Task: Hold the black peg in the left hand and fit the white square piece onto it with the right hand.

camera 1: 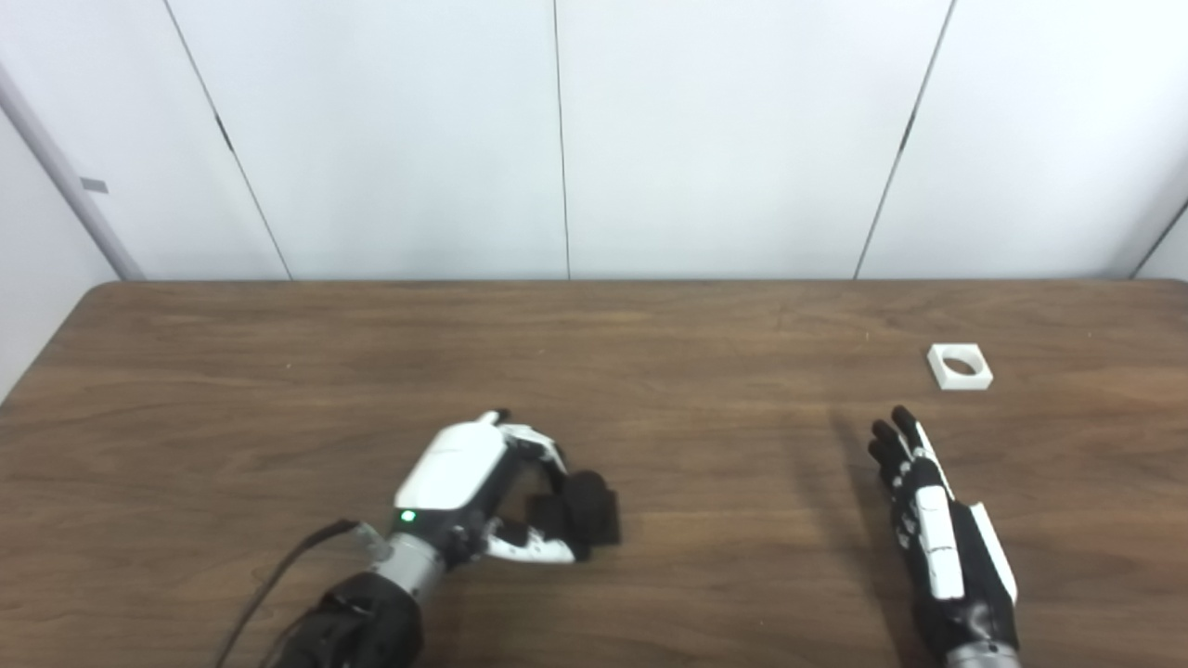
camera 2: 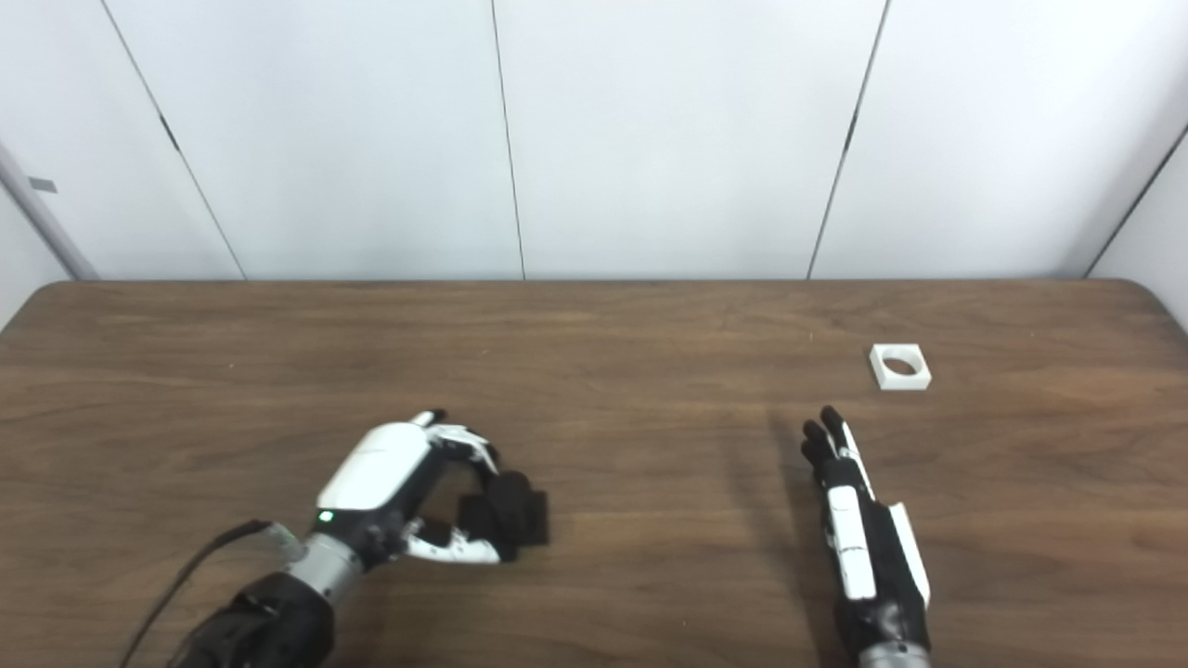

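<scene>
The black peg (camera 1: 594,506) lies on the brown table near the front, left of centre. My left hand (camera 1: 483,487) curls around its near side, fingers and thumb closed against it, the peg resting on the wood. The white square piece (camera 1: 960,366), with a round hole, lies flat at the right, farther back. My right hand (camera 1: 928,506) is held edge-on above the table with fingers straight and together, pointing toward the white piece but well short of it, holding nothing.
The wooden table (camera 1: 650,371) spans the whole view, its far edge meeting a white panelled wall (camera 1: 557,139). A black cable (camera 1: 278,575) trails from my left wrist toward the front edge.
</scene>
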Available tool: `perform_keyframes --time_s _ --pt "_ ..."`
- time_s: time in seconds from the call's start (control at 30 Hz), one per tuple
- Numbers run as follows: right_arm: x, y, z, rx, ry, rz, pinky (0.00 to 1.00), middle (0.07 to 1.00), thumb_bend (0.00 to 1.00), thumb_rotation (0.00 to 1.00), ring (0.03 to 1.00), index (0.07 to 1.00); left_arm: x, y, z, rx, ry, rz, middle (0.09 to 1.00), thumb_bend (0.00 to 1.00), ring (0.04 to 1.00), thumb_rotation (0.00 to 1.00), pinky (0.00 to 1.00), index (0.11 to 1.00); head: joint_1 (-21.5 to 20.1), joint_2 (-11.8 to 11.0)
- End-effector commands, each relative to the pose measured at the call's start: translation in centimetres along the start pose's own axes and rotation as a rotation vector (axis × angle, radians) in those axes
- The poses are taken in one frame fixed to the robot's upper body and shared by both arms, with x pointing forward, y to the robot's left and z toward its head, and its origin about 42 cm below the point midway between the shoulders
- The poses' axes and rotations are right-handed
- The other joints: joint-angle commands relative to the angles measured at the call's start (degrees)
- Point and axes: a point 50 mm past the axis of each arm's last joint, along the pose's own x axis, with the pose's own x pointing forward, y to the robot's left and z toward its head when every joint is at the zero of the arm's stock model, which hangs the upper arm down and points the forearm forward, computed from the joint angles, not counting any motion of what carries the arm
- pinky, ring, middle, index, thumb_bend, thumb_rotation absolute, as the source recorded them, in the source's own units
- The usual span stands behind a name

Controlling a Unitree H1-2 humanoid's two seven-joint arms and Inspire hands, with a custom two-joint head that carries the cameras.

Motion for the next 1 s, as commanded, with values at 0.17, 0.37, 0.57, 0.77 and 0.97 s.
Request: perform_keyframes --time_s 0.17,0.37,0.57,0.77,0.97 --pt "-0.3 1.2 1.1 0.025 -0.018 -0.003 0.97 0.944 0.55 1.00 0.935 0.964 -0.3 -1.4 2.2 -0.012 -0.062 -0.024 0.749 0.52 0.837 0.05 0.97 0.483 -1.44 1.43" --pt "-0.2 1.2 1.6 0.028 -0.023 -0.008 0.98 0.942 0.55 1.00 0.933 0.960 -1.0 -2.8 2.8 -0.024 -0.055 -0.061 0.761 0.52 0.848 0.05 0.98 0.484 -2.23 2.26" --pt "-0.2 0.9 1.9 0.038 -0.018 -0.016 0.98 0.939 0.56 1.00 0.942 0.950 -1.3 -3.5 3.1 -0.027 -0.041 -0.082 0.784 0.52 0.863 0.05 1.00 0.484 -2.11 2.49" --pt "-0.2 0.5 2.2 0.020 -0.030 -0.023 0.98 0.934 0.54 0.98 0.942 0.937 -1.4 -3.5 3.0 -0.017 -0.045 -0.082 0.790 0.52 0.864 0.05 1.00 0.484 -2.88 2.74" --pt "1.2 -0.3 4.1 -0.103 -0.087 -0.046 0.93 0.907 0.51 0.82 0.923 0.874 -1.5 -3.3 2.4 -0.008 -0.044 -0.083 0.788 0.52 0.864 0.05 1.00 0.484 -6.97 1.86"
